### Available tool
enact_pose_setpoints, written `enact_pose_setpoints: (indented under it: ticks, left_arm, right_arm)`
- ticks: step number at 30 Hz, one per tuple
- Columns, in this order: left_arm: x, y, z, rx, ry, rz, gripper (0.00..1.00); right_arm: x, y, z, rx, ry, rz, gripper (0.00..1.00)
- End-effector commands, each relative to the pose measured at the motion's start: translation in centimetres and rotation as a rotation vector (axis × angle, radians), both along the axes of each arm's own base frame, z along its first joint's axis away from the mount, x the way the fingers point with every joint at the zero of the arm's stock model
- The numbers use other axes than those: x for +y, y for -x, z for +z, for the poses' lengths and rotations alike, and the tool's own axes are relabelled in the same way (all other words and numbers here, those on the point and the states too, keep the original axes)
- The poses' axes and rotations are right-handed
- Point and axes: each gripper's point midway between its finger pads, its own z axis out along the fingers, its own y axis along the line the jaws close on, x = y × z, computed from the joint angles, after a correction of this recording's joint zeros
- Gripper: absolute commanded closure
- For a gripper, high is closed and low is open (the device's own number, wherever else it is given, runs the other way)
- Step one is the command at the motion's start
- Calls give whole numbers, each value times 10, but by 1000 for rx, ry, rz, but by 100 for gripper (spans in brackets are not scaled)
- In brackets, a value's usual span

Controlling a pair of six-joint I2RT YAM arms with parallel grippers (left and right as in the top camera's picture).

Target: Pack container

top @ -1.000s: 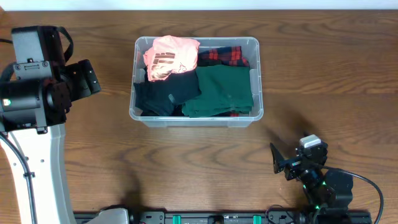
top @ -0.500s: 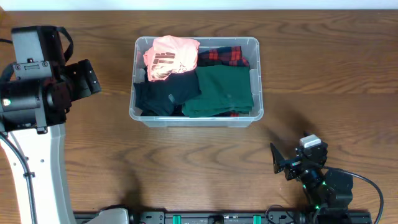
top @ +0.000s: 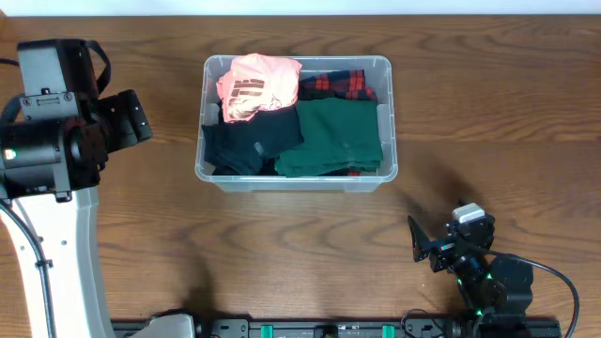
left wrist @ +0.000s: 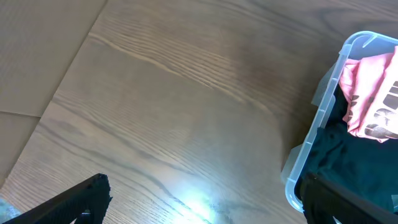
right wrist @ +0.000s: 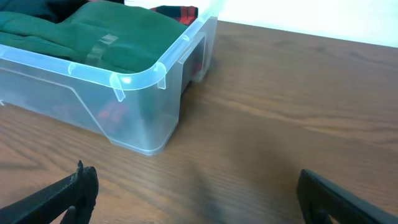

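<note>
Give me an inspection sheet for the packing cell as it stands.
surface: brown wood-grain table; a glare patch shows in the left wrist view, no spills seen.
job's things: clear container upright, no lid seen, holding a pink garment, red plaid garment, green garment and black garment.
clutter: nothing seen.
hands: left hand open, empty, above the table to the container's left. Right hand open, empty, low, in front of the container's right corner, apart from it.
cables: black cable loops at the right arm's base; another cable runs along the left arm.
surroundings: white strip beyond the far table edge.
</note>
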Motion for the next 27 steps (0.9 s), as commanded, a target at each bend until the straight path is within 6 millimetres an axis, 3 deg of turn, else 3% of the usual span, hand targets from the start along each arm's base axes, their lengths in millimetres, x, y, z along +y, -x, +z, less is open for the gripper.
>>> enact_pose_setpoints:
  ticks: [1, 27]
  left_arm:
    - [4, 1, 2, 0, -16, 8, 2]
    - [3, 7, -2, 30, -13, 8, 2]
  right_arm:
    - [0, 0, -1, -6, 6, 6, 1]
    - [0, 0, -1, -5, 6, 6, 1]
